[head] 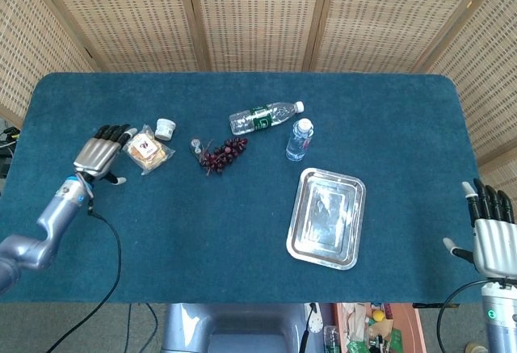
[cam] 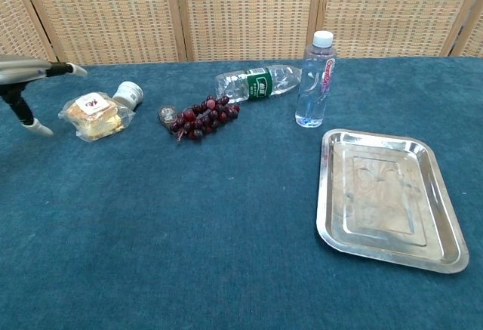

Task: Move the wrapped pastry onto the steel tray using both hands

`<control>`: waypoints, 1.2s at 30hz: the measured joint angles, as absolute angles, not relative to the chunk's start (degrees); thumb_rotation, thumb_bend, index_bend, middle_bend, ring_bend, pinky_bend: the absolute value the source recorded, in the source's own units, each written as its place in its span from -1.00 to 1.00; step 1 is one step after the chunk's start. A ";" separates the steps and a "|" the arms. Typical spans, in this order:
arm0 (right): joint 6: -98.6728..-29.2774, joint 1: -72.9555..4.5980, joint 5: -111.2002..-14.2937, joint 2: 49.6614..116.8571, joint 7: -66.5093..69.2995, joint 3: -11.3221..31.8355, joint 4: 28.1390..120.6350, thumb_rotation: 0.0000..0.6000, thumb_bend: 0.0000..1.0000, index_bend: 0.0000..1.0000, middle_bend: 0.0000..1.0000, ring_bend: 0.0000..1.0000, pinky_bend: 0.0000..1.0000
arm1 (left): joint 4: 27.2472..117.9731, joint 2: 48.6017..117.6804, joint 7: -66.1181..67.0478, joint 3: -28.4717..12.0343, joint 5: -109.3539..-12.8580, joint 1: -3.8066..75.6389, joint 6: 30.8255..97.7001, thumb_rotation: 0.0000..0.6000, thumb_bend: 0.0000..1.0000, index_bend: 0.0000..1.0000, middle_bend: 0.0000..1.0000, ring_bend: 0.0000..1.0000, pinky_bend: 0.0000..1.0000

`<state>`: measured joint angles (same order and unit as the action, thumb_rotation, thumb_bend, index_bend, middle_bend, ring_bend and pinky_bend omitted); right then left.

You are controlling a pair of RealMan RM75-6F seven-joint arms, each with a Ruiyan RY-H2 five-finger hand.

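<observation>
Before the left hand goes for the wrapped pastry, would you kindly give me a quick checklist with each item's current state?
1. Left hand open beside wrapped pastry: ok.
2. Pastry already held: not ok.
3. Steel tray bare for placing: ok.
4. Right hand open, free: ok, though far from the pastry.
5. Small white jar close behind the pastry, may be nudged: not ok.
6. Fingertips touching the wrapper: cannot tell.

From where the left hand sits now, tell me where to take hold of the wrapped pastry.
Probably grip the wrapped pastry across its puffy middle, coming from the robot's left side, where the left hand already lies open just beside it. The small white jar crowds its far corner, and the wrapper's flat crimped edges look too floppy to carry it.
</observation>
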<state>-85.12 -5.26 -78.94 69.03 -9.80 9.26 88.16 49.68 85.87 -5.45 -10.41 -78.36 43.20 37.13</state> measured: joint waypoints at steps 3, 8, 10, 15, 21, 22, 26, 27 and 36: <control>-84.66 -5.41 -78.08 69.21 -9.81 9.50 87.71 1.00 -1.00 -1.00 -1.00 -1.00 -1.00 | 45.41 88.98 -5.93 -10.59 -77.69 45.54 35.02 1.00 -1.00 -1.00 -1.00 -1.00 -1.00; -83.45 -5.82 -76.68 69.57 -9.36 9.78 86.74 1.00 -1.00 -1.00 -1.00 -1.00 -1.00 | 37.44 94.43 -6.73 -11.27 -76.41 48.71 33.08 1.00 -1.00 -0.85 -0.78 -0.96 -0.63; -83.16 -5.97 -76.48 69.62 -9.18 9.80 86.50 1.00 -1.00 -1.00 -1.00 -1.00 -1.00 | 34.51 96.27 -6.78 -11.40 -75.93 49.74 32.46 1.00 -1.00 -0.65 -0.56 -0.86 -0.48; -82.88 -6.12 -76.46 69.57 -8.77 9.66 86.45 1.00 -1.00 -1.00 -1.00 -1.00 -1.00 | 30.57 98.83 -6.37 -11.38 -74.62 51.29 29.90 1.00 -1.00 -0.37 -0.27 -0.58 -0.27; -83.42 -6.02 -76.77 69.34 -8.62 9.52 86.84 1.00 -1.00 -1.00 -1.00 -1.00 -1.00 | 29.26 99.43 -6.13 -11.45 -73.59 51.48 29.92 1.00 -1.00 -0.12 -0.05 -0.39 -0.16; -83.62 -5.97 -76.88 69.30 -8.63 9.49 86.95 1.00 -1.00 -1.00 -1.00 -1.00 -1.00 | 29.45 99.26 -6.34 -11.52 -73.55 51.36 30.44 1.00 -1.00 -0.10 -0.03 -0.38 -0.16; -83.84 -5.86 -77.17 69.07 -8.38 9.32 87.30 1.00 -1.00 -1.00 -1.00 -1.00 -1.00 | 31.64 97.58 -7.81 -11.73 -73.83 50.59 33.41 1.00 -1.00 -0.07 -0.02 -0.36 -0.16; -83.89 -5.85 -77.26 69.00 -8.31 9.28 87.39 1.00 -1.00 -1.00 -1.00 -1.00 -1.00 | 32.62 96.89 -8.20 -11.71 -74.08 50.35 34.28 1.00 -1.00 -0.07 -0.02 -0.36 -0.16; -84.44 -5.56 -77.67 68.24 -7.73 9.05 88.34 1.00 -1.00 -1.00 -1.00 -1.00 -1.00 | 52.93 86.23 -9.30 -9.87 -80.03 47.78 44.97 1.00 -1.00 -0.07 -0.02 -0.36 -0.13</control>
